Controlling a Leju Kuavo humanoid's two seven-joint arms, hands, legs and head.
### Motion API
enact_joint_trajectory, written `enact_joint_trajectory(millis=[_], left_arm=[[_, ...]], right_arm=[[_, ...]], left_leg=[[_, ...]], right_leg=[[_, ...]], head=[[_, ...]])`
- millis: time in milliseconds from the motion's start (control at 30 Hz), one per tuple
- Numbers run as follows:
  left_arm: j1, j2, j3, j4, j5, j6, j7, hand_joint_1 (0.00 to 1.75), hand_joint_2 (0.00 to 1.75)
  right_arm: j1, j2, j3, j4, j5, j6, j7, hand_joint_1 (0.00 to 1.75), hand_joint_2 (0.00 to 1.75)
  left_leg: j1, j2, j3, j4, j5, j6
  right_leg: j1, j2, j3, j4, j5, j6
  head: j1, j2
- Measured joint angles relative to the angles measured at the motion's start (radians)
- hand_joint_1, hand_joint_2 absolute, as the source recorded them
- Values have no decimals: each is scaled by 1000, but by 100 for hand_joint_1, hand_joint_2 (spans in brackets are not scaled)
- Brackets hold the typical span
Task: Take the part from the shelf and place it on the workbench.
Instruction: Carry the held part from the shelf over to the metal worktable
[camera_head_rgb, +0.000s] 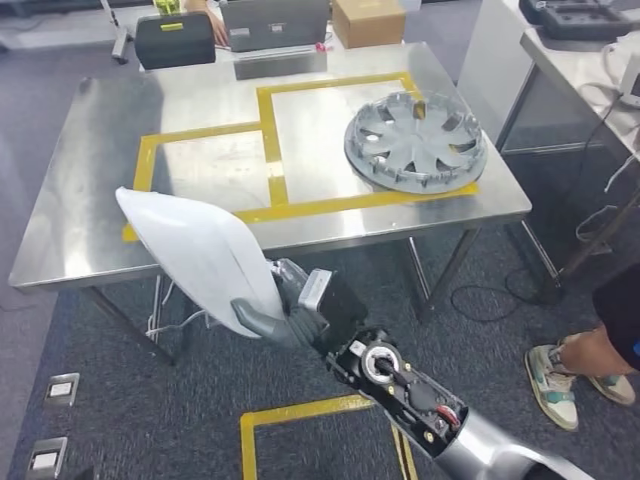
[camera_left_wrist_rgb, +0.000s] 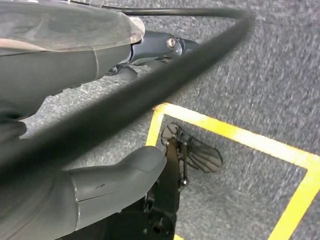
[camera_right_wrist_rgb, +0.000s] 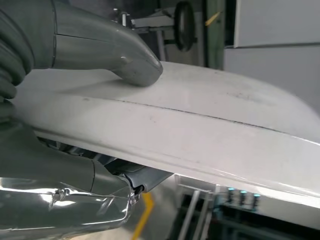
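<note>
The part is a smooth white curved shell (camera_head_rgb: 200, 250), held low in front of the steel workbench (camera_head_rgb: 75, 200), near its front edge. My right hand (camera_head_rgb: 302, 312) grips the shell's near end, the arm reaching in from the lower right. In the right wrist view the grey thumb (camera_right_wrist_rgb: 113, 50) presses on top of the white shell (camera_right_wrist_rgb: 211, 130), with the darker fingers underneath. On the workbench, yellow tape (camera_head_rgb: 275, 150) outlines two rectangles. In the left wrist view my left hand (camera_left_wrist_rgb: 56, 65) hangs over the carpet, thumb and fingers apart, holding nothing.
A grey wheel cover (camera_head_rgb: 415, 140) lies in the workbench's right taped rectangle. At its far edge are a laptop (camera_head_rgb: 275, 22), a cardboard box (camera_head_rgb: 368, 20) and a black case (camera_head_rgb: 175, 38). A person's sneakered foot (camera_head_rgb: 558, 385) stands at the right. Floor sockets (camera_head_rgb: 60, 388) sit at the left.
</note>
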Motion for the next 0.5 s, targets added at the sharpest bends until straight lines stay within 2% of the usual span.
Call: enact_joint_trajectory(millis=[33,100,133,167,233,267,300,333,367,433,467,500], left_arm=[[0,0,0,0,0,0,0,0,175],[0,0,0,0,1,0,-1,0,175],[1,0,0,0,1,0,-1,0,175],[1,1,0,0,2,0,-1,0,175],[1,2,0,0,2,0,-1,0,175],[2,3,0,0,2,0,-1,0,175],[3,3,0,0,2,0,-1,0,175],[4,3,0,0,2,0,-1,0,175],[4,4,0,0,2,-1,-1,0,175],[3,3,0,0,2,-1,-1,0,175],[1,3,0,0,2,-2,-1,0,175],[-1,3,0,0,1,-2,-1,0,175]], right_arm=[[0,-1,0,-4,0,0,1,171,175],[-1,-1,-1,-12,2,-1,3,171,175],[-2,-2,-1,-15,2,-2,3,171,175],[-3,-2,-1,-17,3,-3,4,171,175],[1,-4,-1,-18,3,-4,5,171,175],[4,-5,-1,-18,3,-4,6,171,175],[8,-7,0,-18,3,-5,7,171,175],[10,-8,0,-18,3,-5,7,171,175],[10,-9,0,-18,3,-6,7,171,175],[11,-13,0,-18,3,-7,7,171,175],[12,-15,0,-18,3,-7,8,171,175],[12,-17,0,-19,3,-8,8,171,175]], left_leg=[[-2,1,4,0,-12,9],[1,1,24,-5,-13,25],[2,1,36,-7,-18,31],[2,1,49,-8,-23,36],[-1,0,69,-8,-42,41],[-2,0,79,-8,-52,42],[-3,-1,92,-8,-63,41],[-4,-2,108,-8,-75,41],[-5,-3,126,-8,-88,40],[-7,-5,158,-8,-115,36],[-7,-6,168,-9,-126,32],[-7,-7,175,-11,-133,27]], right_leg=[[1,0,9,0,-4,6],[1,-2,20,11,-14,18],[1,-4,9,40,-22,23],[-1,-6,-19,94,-36,27],[-4,-8,-112,240,-83,33],[-4,-8,-156,292,-111,35],[-5,-8,-186,312,-129,35],[-5,-8,-200,297,-128,33],[-4,-8,-200,250,-98,30],[0,-8,-190,125,27,17],[4,-7,-181,78,78,10],[8,-6,-175,52,111,5]], head=[[1,0],[7,0],[11,0],[17,0],[27,0],[32,0],[35,0],[39,0],[45,0],[51,0],[52,0],[52,0]])
